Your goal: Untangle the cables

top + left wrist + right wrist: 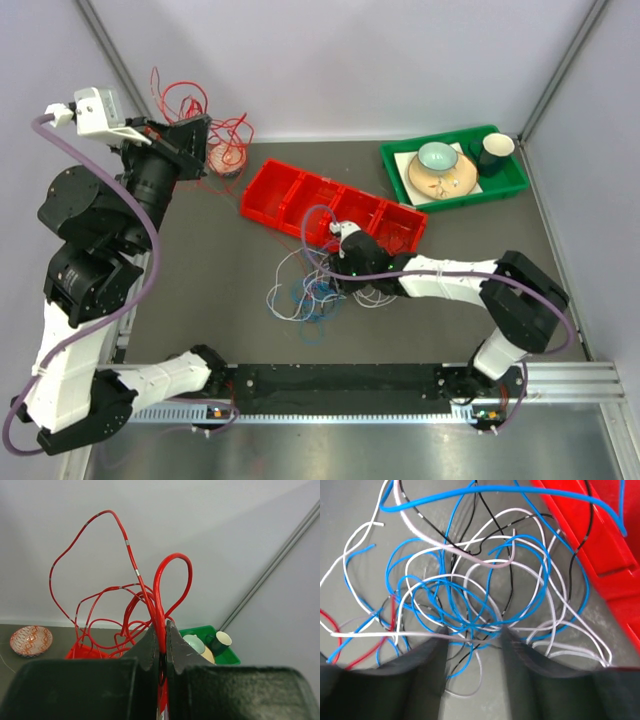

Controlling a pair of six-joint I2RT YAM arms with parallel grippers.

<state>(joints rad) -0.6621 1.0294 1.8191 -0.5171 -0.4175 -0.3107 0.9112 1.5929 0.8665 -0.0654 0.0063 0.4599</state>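
Progress partial | left tool [161, 645] clamped on red cables [156, 590], aloft | right tool [472, 640] parted above blue-white tangle [470, 595], unsorted

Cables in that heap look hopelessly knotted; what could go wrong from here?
1. The left hand holds red cables pinched high; if any run into the heap, pulling could tighten knots.
2. The right hand, open over the blue and white cables, might grab several at once.
3. Loops lie across the red tray edge and could snag on it.
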